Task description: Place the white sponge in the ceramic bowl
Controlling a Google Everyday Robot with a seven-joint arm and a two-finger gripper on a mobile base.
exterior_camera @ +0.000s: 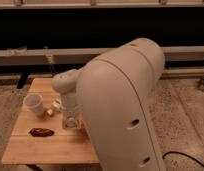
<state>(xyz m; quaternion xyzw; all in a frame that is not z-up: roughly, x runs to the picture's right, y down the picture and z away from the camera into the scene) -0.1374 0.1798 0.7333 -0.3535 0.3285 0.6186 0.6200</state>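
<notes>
My arm's large cream link fills the middle and right of the camera view. Its wrist reaches down over the wooden table (25, 147), with the gripper (68, 120) low above the table's middle. A small pale piece (51, 111) lies just left of the gripper, between it and the white cup; I cannot tell whether it is the white sponge. A thin orange sliver (80, 123) shows at the arm's edge right of the gripper and may be the ceramic bowl; the rest is hidden behind the arm.
A white cup (34, 103) stands upright on the table's left part. A flat dark red-brown object (41, 132) lies near the front left. A dark wall with a long rail runs behind the table. A black cable (187, 157) lies on the speckled floor at the right.
</notes>
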